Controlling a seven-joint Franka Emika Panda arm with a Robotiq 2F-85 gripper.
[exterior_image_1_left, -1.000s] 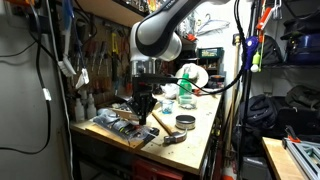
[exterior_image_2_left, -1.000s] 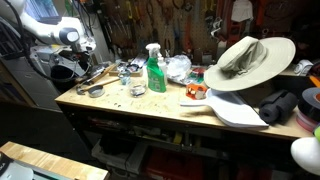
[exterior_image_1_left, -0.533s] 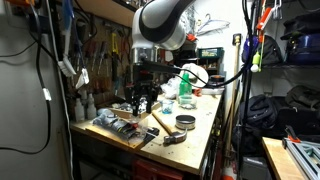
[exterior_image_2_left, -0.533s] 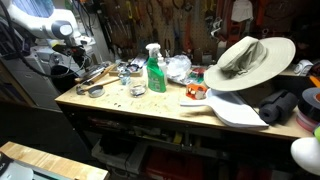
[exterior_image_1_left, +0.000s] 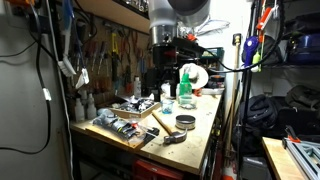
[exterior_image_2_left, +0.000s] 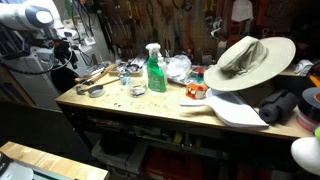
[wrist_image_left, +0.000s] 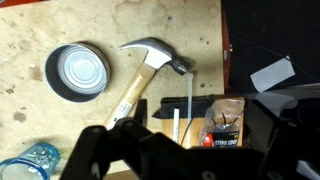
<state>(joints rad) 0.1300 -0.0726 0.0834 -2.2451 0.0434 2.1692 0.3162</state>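
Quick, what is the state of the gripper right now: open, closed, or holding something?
Gripper: open, holding nothing; it hangs above the hammer and the round tin.

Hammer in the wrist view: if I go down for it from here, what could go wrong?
The hammer lies close beside the round tin; the pincer might clip the tin going down. The hammer's head sits near the table edge, so a nudge could push it off. In an exterior view the spray bottle stands well away from the arm and should not get tipped.
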